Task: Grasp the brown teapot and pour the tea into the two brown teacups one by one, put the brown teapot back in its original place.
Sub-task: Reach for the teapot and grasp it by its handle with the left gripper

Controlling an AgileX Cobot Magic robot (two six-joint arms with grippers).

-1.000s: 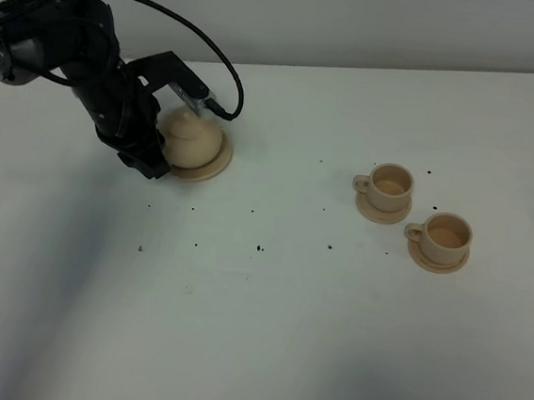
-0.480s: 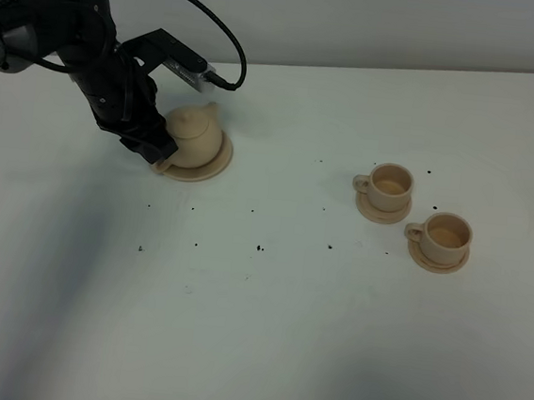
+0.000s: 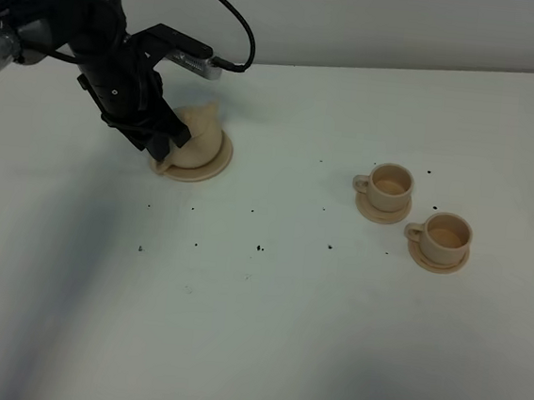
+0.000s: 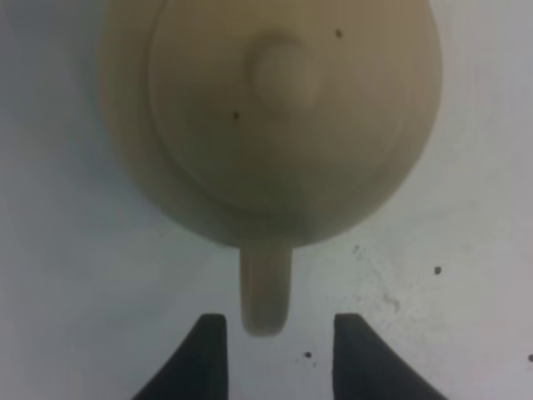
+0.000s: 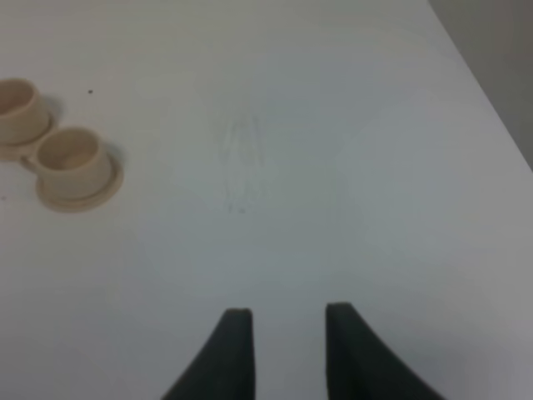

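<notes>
The brown teapot (image 3: 202,137) stands on its wide saucer (image 3: 217,165), the original place, at the back left. My left gripper (image 3: 166,139) hangs over the pot's handle side. In the left wrist view the teapot (image 4: 275,125) is seen from above, with its loop handle (image 4: 266,287) pointing toward my open left gripper (image 4: 273,340). The fingers do not touch the handle. The two brown teacups (image 3: 391,182) (image 3: 447,233) sit on small saucers at the right. They also show in the right wrist view (image 5: 17,107) (image 5: 73,154). My right gripper (image 5: 279,329) is open and empty.
Small dark specks (image 3: 259,248) are scattered over the white table between the teapot and the cups. A black cable (image 3: 236,27) loops above the left arm. The table's far right edge (image 5: 483,75) shows in the right wrist view.
My left arm has risen and shifted slightly right, from low beside the teapot's handle to above it. The teapot has stayed on its saucer.
</notes>
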